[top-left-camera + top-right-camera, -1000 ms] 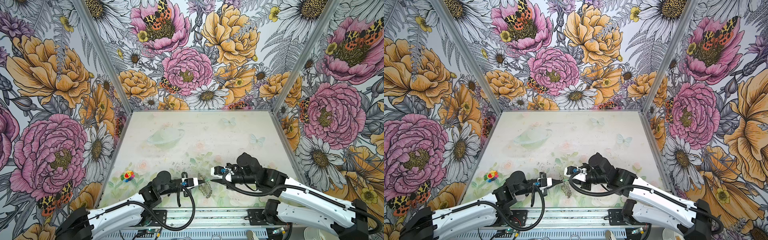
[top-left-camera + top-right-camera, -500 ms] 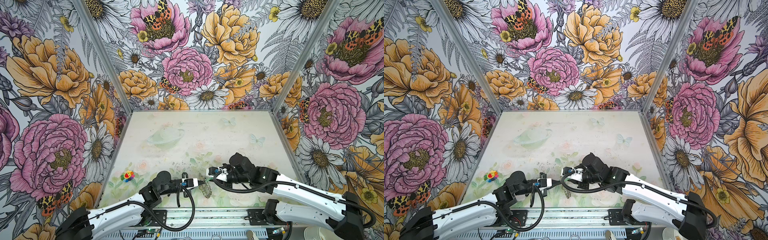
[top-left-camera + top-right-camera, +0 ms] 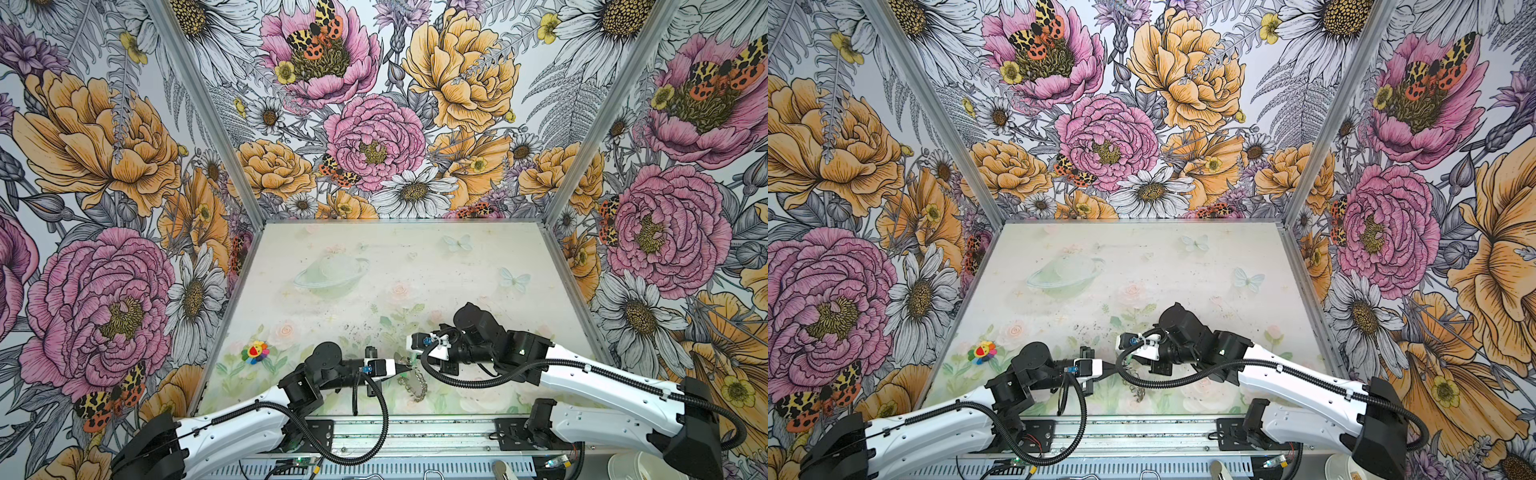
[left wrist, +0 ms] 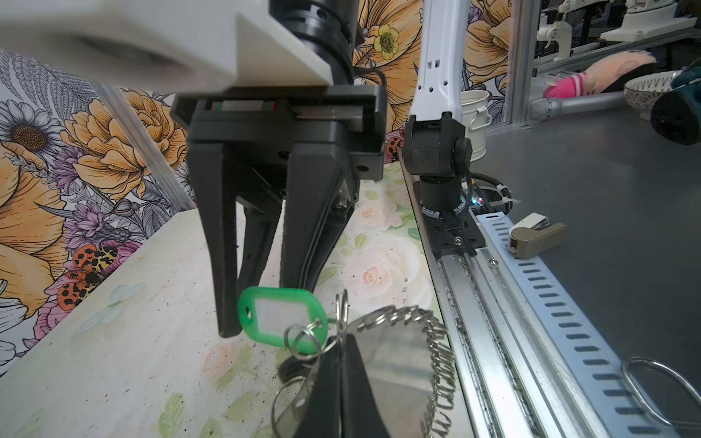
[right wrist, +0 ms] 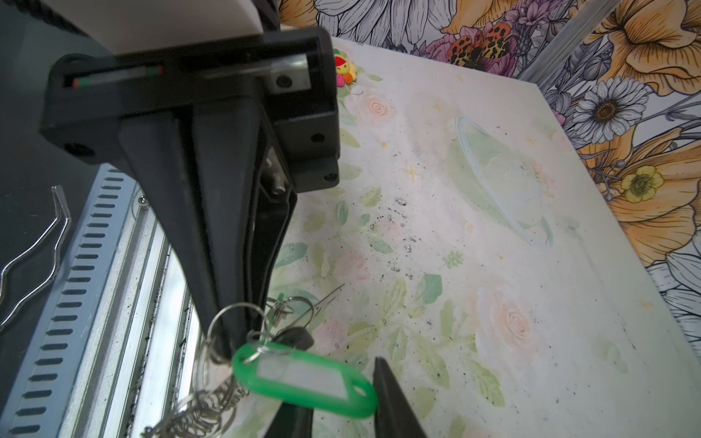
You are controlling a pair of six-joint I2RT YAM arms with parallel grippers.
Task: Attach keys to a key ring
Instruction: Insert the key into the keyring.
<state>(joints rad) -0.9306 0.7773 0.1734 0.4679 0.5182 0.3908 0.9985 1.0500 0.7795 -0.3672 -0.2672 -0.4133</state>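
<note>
At the near middle of the table (image 3: 457, 266), a key (image 5: 297, 337) on its green tag (image 5: 303, 375) met the key ring (image 4: 394, 364).

The left gripper (image 5: 229, 333) was clamped shut on the key ring just beside the near rail (image 4: 493, 303), and the ring's row of wire rings curved away toward the near side. The right gripper (image 4: 263, 303) stood with its jaws part-way apart around the green tag, though whether they actually pinched it could not be told. The tag lay roughly level, its long axis running near to far: the ringed end with the dark key sat nearest, at the key ring, and the free holed end pointed far. This looked like the threading step, but it was unclear whether the tag's small ring had already caught a wire ring. The next move would call for a small, careful twist of the tag against a firm left hold.
</note>
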